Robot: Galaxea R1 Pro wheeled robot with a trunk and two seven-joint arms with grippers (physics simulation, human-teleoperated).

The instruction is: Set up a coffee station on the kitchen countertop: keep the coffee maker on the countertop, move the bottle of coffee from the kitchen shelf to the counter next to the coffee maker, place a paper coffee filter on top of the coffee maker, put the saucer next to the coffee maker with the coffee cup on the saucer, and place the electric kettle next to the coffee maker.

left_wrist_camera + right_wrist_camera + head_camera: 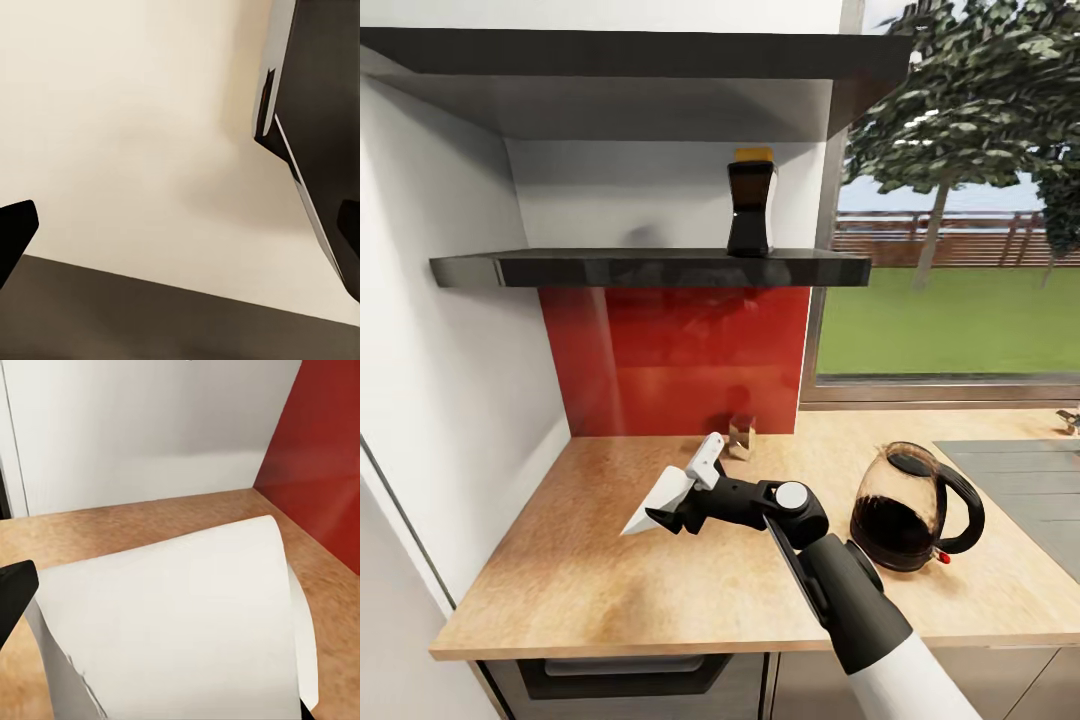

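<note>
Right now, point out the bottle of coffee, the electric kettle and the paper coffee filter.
bottle of coffee (750,212), head view, black body.
electric kettle (895,520), head view, glass belly.
paper coffee filter (180,622), right wrist view, white face.

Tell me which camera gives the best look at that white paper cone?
The right wrist view: the paper coffee filter looms large, close up. The head view shows it small, pinched in the right claw above the kitchen countertop.

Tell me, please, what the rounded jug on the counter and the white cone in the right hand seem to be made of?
The rounded clear jug looks like glass: transparent glossy walls, dark lower part, black handle probably plastic. The white cone, gripped by the right hand, looks like thin matte paper, judging by its curled sheet-like edge. The light beige worktop appears wood-grained.
</note>
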